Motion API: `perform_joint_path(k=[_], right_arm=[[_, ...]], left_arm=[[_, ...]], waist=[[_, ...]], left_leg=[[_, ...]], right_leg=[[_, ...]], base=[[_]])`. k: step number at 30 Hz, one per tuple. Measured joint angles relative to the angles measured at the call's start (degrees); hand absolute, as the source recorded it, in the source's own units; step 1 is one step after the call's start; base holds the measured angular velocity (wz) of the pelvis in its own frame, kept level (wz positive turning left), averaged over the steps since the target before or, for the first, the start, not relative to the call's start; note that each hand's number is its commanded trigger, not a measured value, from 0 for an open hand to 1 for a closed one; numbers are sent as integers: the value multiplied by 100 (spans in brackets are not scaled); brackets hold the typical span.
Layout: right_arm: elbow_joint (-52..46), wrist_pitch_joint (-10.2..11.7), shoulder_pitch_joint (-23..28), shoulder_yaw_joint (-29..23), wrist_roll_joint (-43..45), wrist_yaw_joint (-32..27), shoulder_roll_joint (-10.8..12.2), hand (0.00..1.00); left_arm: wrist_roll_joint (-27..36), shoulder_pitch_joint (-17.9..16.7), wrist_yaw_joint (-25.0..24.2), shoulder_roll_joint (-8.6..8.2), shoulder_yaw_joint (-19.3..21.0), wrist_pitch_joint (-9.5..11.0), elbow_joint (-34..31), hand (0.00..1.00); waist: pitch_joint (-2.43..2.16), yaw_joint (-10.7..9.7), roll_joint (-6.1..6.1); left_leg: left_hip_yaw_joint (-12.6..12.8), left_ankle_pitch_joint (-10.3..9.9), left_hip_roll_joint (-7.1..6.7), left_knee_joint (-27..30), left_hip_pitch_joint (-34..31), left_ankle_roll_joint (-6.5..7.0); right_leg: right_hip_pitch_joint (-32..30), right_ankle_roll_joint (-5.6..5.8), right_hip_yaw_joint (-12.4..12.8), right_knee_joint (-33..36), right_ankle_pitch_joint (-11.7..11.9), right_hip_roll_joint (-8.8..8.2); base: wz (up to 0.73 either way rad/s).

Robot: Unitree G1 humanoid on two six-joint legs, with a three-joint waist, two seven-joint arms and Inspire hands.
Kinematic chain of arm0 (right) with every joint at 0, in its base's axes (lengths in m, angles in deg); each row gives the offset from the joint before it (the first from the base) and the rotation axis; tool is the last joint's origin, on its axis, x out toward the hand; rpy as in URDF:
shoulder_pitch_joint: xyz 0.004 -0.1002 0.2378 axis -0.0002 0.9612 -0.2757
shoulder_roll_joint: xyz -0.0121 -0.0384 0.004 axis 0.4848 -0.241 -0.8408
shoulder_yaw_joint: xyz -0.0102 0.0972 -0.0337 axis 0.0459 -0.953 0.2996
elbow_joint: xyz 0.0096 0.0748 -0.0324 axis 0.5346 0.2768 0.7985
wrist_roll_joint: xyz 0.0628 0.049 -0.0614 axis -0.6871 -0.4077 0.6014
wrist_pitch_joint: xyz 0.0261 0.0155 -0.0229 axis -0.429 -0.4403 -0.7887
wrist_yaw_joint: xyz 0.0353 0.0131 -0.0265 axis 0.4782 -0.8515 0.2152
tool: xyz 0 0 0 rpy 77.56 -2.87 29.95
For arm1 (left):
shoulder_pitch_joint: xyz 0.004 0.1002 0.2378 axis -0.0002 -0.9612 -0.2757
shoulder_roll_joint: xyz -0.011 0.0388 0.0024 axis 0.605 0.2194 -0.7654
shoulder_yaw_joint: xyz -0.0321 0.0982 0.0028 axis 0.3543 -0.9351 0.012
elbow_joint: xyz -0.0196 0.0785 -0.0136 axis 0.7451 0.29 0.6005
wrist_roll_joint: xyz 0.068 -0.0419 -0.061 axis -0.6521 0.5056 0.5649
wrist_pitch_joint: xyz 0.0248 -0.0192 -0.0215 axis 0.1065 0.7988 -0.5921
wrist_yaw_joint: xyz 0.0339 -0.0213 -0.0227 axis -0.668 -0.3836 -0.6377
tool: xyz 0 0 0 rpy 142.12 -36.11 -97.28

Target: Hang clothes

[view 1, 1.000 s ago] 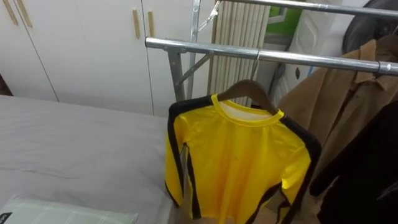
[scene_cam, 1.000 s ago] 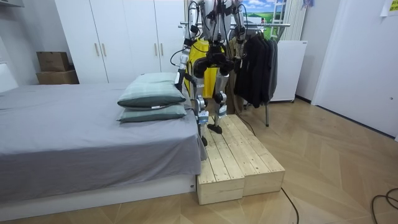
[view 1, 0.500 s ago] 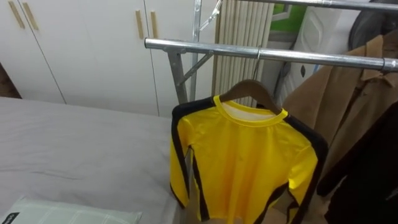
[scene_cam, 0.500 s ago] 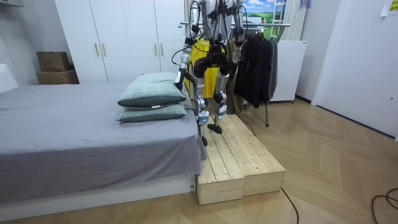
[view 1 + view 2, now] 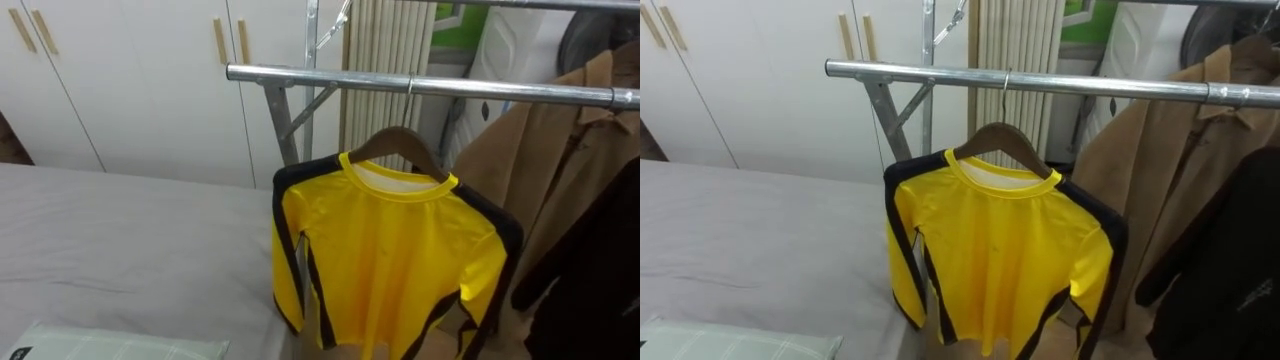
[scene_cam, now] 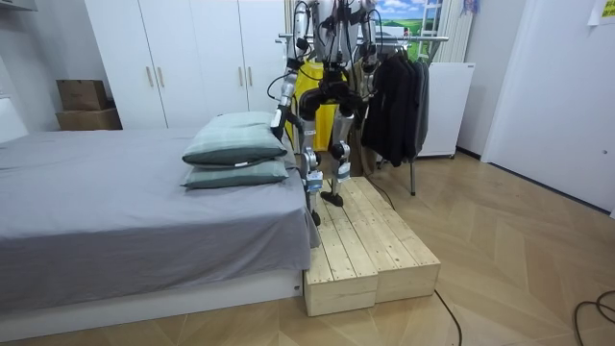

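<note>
Saw the yellow long-sleeved jersey (image 5: 385, 250) already up on the steel clothes rail (image 5: 320, 78), carried by a wooden hanger (image 5: 400, 140) with its wire hook over the bar. Noted black trim along the jersey's shoulders and down its sleeves, a yellow collar band, and a front that bore no lettering. Found it hanging free, its left sleeve just beside the edge of the bed (image 5: 120, 240) and its right shoulder near a tan coat (image 5: 540, 170) hung on the same rail. Made out a black garment (image 5: 600, 270) further right, half across the coat, with a faint pale print (image 5: 1252, 288) on it, too small to read.

Placed the rail's slanted brace and upright behind the jersey, in front of white wardrobe doors (image 5: 130, 80) with slim wooden handles (image 5: 218, 40). Caught a corner of a pale green pillow (image 5: 110, 345) on the grey sheet at the lower left.

In the room view, found the robot standing on a wooden platform (image 6: 365, 240) at the foot of the bed, facing the rack, two stacked pillows at the room view's left of it. Could not tell the state of the left hand (image 6: 280, 119) or the right hand (image 6: 346, 123) there.
</note>
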Motion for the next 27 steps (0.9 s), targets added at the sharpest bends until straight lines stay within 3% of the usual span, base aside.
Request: perform_joint_path(k=[27], right_arm=[[-20,-2,-7,227,-1,-199,-2,0]], left_arm=[[238,55,379,-152,-205,12,12,0]], waist=[[2,10,-1]], left_leg=[[-30,-4,13,1,-34,-10]], right_leg=[[8,-30,-50,-57,16,-14]], base=[[0]])
